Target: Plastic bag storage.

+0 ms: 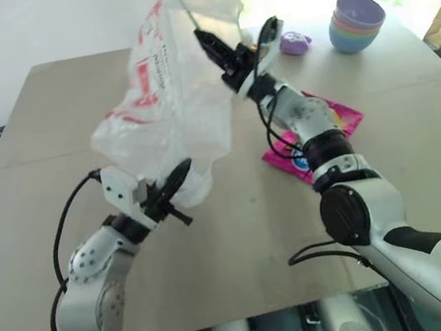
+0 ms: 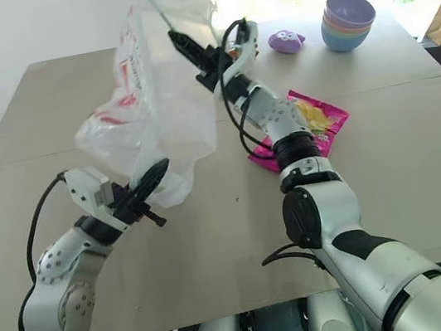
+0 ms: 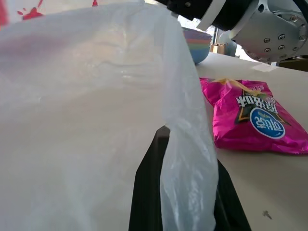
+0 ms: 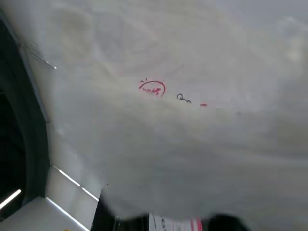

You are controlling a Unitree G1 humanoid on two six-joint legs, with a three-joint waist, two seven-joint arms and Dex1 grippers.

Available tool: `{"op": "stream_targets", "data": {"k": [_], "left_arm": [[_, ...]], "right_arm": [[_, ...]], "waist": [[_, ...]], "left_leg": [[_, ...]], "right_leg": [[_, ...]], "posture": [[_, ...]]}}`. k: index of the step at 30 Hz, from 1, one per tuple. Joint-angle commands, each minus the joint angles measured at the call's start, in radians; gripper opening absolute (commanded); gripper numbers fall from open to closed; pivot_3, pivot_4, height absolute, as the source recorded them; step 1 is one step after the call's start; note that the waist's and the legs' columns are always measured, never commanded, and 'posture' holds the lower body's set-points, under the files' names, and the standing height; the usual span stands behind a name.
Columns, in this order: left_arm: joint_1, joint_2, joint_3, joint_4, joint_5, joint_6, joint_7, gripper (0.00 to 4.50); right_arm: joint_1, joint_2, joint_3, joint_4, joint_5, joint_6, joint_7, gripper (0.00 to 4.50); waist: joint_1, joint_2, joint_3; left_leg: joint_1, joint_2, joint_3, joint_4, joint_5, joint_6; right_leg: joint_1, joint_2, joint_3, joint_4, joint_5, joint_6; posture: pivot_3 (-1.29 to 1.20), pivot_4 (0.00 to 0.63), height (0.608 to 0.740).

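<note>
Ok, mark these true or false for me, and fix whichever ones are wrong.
1. Both claws grip the plastic bag, which hangs lifted off the table. True: the left claw pinches its lower edge and the right claw its upper part.
2. The pink snack packet is inside the bag. False: it lies on the table, under the right arm.
3. A stack of pastel bowls stands at the table's far right. True.
4. The bag's printing is blue. False: it is red.
5. A small purple toy sits beside the bowls. True.
</note>
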Motion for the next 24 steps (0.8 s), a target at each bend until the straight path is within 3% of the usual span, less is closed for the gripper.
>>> {"op": "stream_targets", "data": {"k": [1,4,9,12,15,16,19,21,22,24], "left_arm": [[-0.063,0.011,0.003,0.029,0.007,-0.028,-0.025,0.00],[-0.109,0.005,0.002,0.059,0.015,-0.037,-0.028,0.00],[-0.156,-0.033,0.021,0.098,0.020,-0.065,0.008,0.00],[-0.159,-0.070,0.027,0.096,0.004,-0.067,0.037,0.00],[-0.150,-0.112,0.004,0.071,0.002,-0.057,0.063,0.00],[-0.148,-0.124,-0.004,0.064,0.003,-0.054,0.070,0.00],[-0.149,-0.154,-0.017,0.049,0.005,-0.047,0.090,0.00],[-0.153,-0.175,-0.018,0.045,0.003,-0.043,0.114,0.00],[-0.153,-0.180,-0.019,0.042,0.004,-0.042,0.122,0.00],[-0.163,-0.203,-0.013,0.060,0.011,-0.042,0.158,0.00]], "right_arm": [[0.083,0.007,-0.031,-0.181,0.083,0.040,-0.055,0.75],[0.164,-0.011,-0.028,-0.322,0.112,0.072,-0.143,0.75],[0.341,-0.067,0.130,-0.546,-0.020,0.207,-0.361,0.75],[0.398,-0.080,0.234,-0.558,-0.124,0.263,-0.451,0.75],[0.355,-0.067,0.280,-0.440,-0.207,0.267,-0.509,0.75],[0.329,-0.073,0.309,-0.414,-0.242,0.247,-0.494,1.79],[0.240,-0.056,0.301,-0.358,-0.286,0.141,-0.510,3.09],[0.201,-0.060,0.301,-0.344,-0.323,0.081,-0.518,4.20],[0.194,-0.064,0.305,-0.344,-0.336,0.067,-0.515,4.44],[0.231,-0.106,0.359,-0.432,-0.355,0.069,-0.429,4.44]], "waist": [[0.007,0.000,0.000],[0.009,0.000,0.000],[0.006,0.000,0.000],[0.003,0.000,0.000],[0.000,0.000,0.000],[-0.001,0.000,0.000],[-0.003,0.000,0.000],[-0.001,0.000,0.000],[0.001,0.000,0.000],[0.008,-0.001,0.000]], "left_leg": [[0.000,0.000,0.001,0.000,0.000,0.000],[0.000,0.000,0.004,0.000,0.000,0.000],[0.001,0.000,0.007,0.000,0.000,0.000],[0.003,0.000,0.010,0.001,0.000,0.000],[0.004,0.000,0.011,0.001,0.001,-0.002],[0.004,0.000,0.010,0.002,0.002,-0.002],[0.004,0.000,0.010,0.002,0.002,-0.002],[0.003,0.000,0.010,0.003,0.002,-0.002],[0.003,0.000,0.010,0.003,0.002,-0.002],[0.003,0.000,0.009,0.003,0.002,-0.002]], "right_leg": [[0.000,0.000,0.000,0.000,0.000,0.000],[0.000,0.000,0.001,0.002,0.000,0.000],[-0.002,0.000,0.003,0.003,0.000,0.000],[-0.002,0.000,0.006,0.003,0.000,0.000],[-0.003,0.001,0.007,0.004,0.000,0.000],[-0.003,0.001,0.007,0.005,0.000,0.000],[-0.003,0.001,0.007,0.006,0.000,0.000],[-0.004,0.001,0.007,0.006,0.000,0.000],[-0.004,0.001,0.007,0.006,0.000,0.000],[-0.004,0.001,0.007,0.005,0.000,0.000]], "posture": [[0.00,0.150,0.740],[0.00,0.150,0.740],[0.00,0.150,0.740],[0.00,0.150,0.740],[0.00,0.150,0.740],[0.00,0.150,0.740],[0.00,0.150,0.740],[0.00,0.150,0.740],[0.00,0.150,0.740],[0.00,0.150,0.740]]}}
